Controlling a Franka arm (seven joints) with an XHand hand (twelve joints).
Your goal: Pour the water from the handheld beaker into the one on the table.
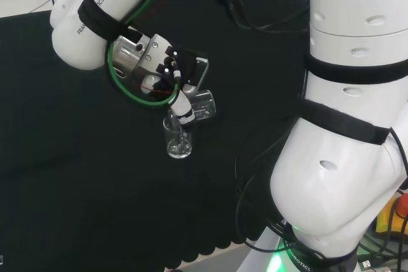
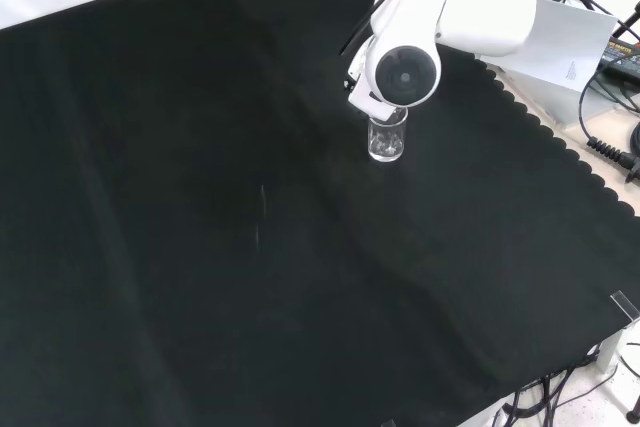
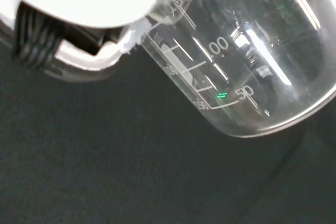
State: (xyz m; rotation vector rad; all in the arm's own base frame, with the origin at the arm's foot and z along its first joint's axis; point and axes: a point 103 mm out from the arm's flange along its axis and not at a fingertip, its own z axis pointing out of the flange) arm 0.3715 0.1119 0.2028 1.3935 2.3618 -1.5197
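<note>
The counter (image 2: 200, 247), draped in black cloth, carries a single free-standing vessel and is otherwise bare around the work area, which leaves room for the pour. The white arm (image 1: 344, 157) reaches across it, its forward link (image 2: 450, 7) angled down so that the wrist rolls the load sideways. The robot hand (image 1: 167, 68) has its fingers curled round the handheld beaker (image 1: 203, 105), a clear graduated glass tipped well toward horizontal in the head view, mouth lowered toward the receiving vessel; this tilt is what a pour requires. In the wrist view the same beaker (image 3: 247, 61) lies slanted, its printed scale visible; whether water remains inside cannot be told. The table beaker (image 1: 178, 139) stands upright on the cloth directly beneath the tilted mouth, so that any stream would fall inside its rim. In the front view it (image 2: 387, 137) sits just below the arm's round grey cap (image 2: 404, 74), and a little liquid appears to glint at its base. Judged from this arrangement, the pour is under way or nearly complete.
</note>
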